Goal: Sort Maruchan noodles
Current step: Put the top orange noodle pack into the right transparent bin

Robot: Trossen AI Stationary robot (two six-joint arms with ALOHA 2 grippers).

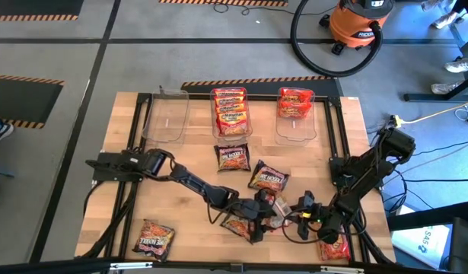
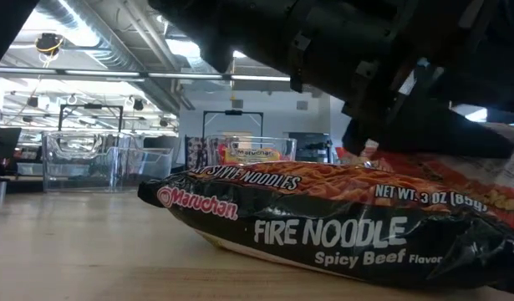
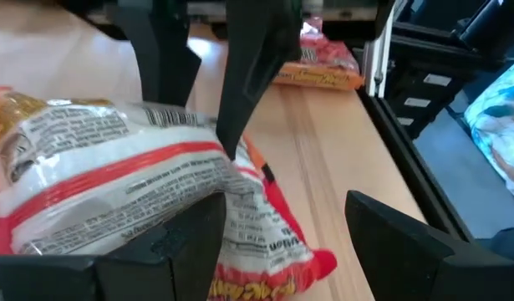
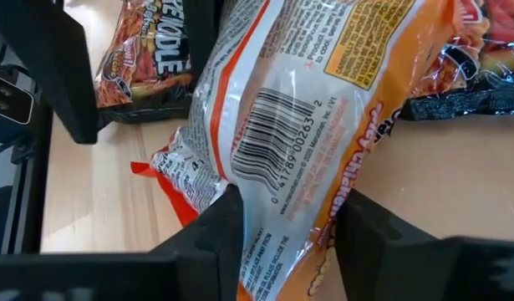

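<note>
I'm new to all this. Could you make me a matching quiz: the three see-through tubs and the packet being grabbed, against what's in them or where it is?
1. left clear plastic tub
2. middle clear plastic tub
3. right clear plastic tub
4. glossy orange-yellow barcode packet

a. holds red packets
b. pinched by the right gripper
c. holds no packets
d. holds orange-yellow packets

Pairs: 1-c, 2-d, 3-a, 4-b
</note>
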